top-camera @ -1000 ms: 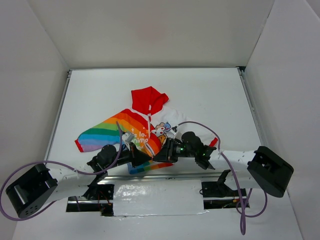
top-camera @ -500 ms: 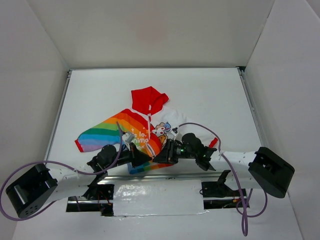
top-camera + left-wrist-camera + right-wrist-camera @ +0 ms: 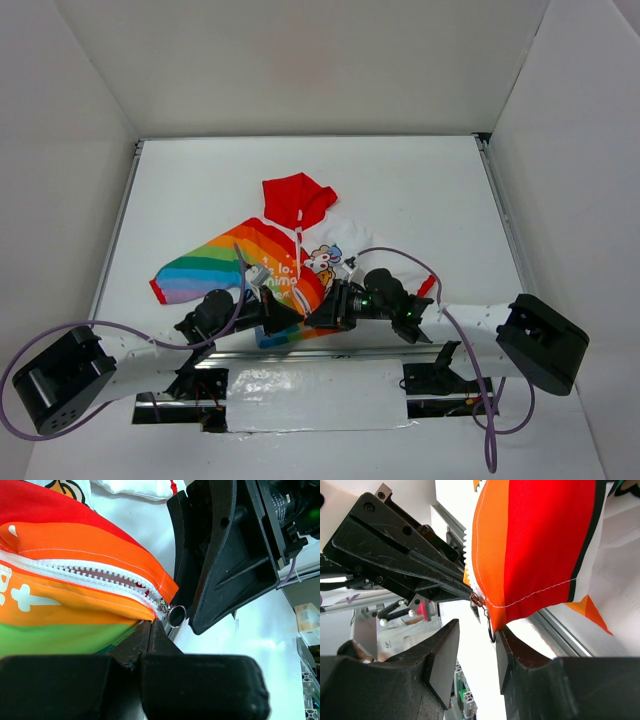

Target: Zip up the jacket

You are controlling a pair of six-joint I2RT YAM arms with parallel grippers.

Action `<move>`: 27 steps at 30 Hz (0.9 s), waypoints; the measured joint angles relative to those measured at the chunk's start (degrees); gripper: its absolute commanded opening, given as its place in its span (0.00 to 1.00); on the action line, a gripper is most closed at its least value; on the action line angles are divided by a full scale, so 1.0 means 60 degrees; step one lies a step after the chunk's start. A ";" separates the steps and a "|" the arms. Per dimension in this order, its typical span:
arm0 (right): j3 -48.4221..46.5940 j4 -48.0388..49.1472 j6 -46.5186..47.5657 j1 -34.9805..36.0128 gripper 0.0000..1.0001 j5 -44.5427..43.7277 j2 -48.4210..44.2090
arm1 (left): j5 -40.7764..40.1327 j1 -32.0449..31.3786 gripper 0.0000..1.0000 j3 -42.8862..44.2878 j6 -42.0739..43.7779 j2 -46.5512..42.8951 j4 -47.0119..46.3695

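Left wrist camera looks along the left gripper [image 3: 151, 630], and its two black fingers are pressed tight together. They seem to pinch the bottom edge of the small hooded cloth jacket [image 3: 75, 535]. It has a red hood, rainbow stripes on one half and cartoon animals on the white half. The jacket lies on the white table [image 3: 420, 190], with its bottom edge right at both sets of jaws and its hood well away from them. Just past the left jaws' tips sits the little round metal ring pull [image 3: 176, 615], at the low end of the white toothed zipper [image 3: 90, 572]. The teeth are apart here, so the jacket is not zipped yet.

The right gripper [image 3: 476, 650] has its jaws apart. The ring pull hangs in the gap near their tips, and neither finger seems to touch it.

I think the step is grabbing the pull. Next, the right jaws need to close on the ring and slide it toward the hood while the left jaws hold the edge.
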State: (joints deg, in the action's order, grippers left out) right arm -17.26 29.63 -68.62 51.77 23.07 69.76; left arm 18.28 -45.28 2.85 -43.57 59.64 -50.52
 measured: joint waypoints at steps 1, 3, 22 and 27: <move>0.0015 0.0029 -0.0033 0.0022 0.43 0.0004 0.0004 | 0.0000 0.0000 0.00 0.0000 0.0000 0.0000 0.0000; 0.0076 0.0157 -0.0087 0.0044 0.42 0.0007 0.0007 | 0.0000 0.0000 0.00 0.0000 0.0000 0.0000 0.0000; 0.0168 0.0568 -0.0299 0.0226 0.12 -0.0025 0.0364 | 0.0000 -0.0007 0.00 0.0000 -0.0015 0.0000 0.0004; 0.0168 0.0619 -0.0361 0.0237 0.00 -0.0047 0.0357 | 0.0000 -0.0007 0.00 0.0000 -0.0015 -0.0007 0.0004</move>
State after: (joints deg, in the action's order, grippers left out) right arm -16.25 33.34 -70.78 53.19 22.79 71.90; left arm 18.28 -45.32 2.85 -43.66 59.59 -50.50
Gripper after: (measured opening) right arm 0.035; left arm 0.033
